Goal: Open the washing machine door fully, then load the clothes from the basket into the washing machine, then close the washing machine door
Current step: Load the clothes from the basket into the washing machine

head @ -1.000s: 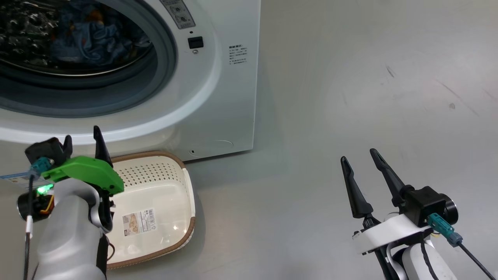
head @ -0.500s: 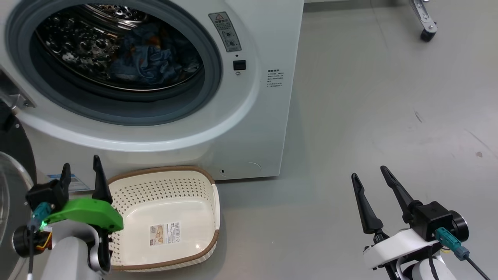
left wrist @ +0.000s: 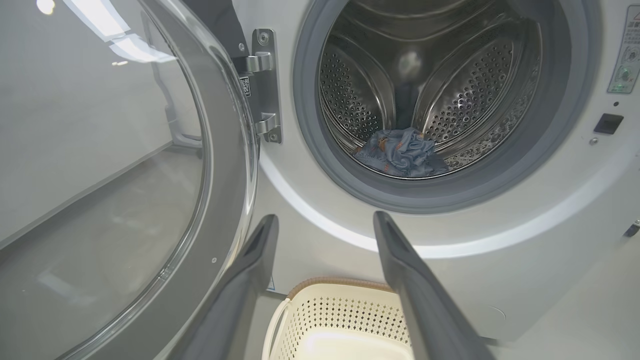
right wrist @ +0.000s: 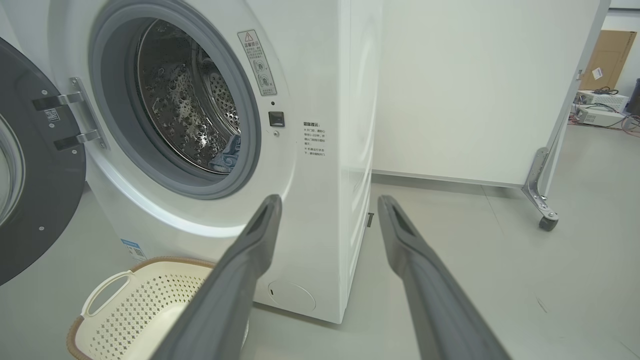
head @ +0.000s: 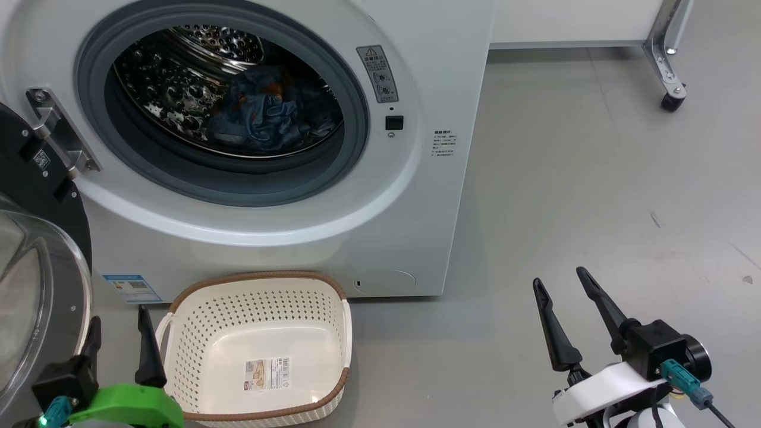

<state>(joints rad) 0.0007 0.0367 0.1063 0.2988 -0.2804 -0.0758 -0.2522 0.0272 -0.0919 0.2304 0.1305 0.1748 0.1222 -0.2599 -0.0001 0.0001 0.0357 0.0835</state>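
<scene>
The washing machine (head: 416, 196) stands with its drum open, and the clothes (head: 261, 116) lie as a blue heap inside the steel drum. The washing machine door (head: 35, 196) hangs swung out at the left on its metal hinge (head: 59, 137). The basket (head: 255, 279) sits on the floor below the opening, with nothing in it but a label. My left gripper (head: 119, 321) is open just left of the basket, nothing between its fingers. My right gripper (head: 560, 279) is open over bare floor to the right. In the left wrist view the clothes (left wrist: 402, 157) rest at the drum's bottom, beyond the open left gripper (left wrist: 325, 218).
A white panel on a metal leg with a caster (head: 672, 101) stands behind the machine on the right. A blue label (head: 132, 288) is stuck low on the machine's front. A cardboard box (right wrist: 607, 60) and some equipment sit far off. Grey floor stretches to the right.
The head camera has tilted up, bringing the whole drum opening and the open door into view. My left gripper has risen a little beside the basket. Both grippers have stayed open.
</scene>
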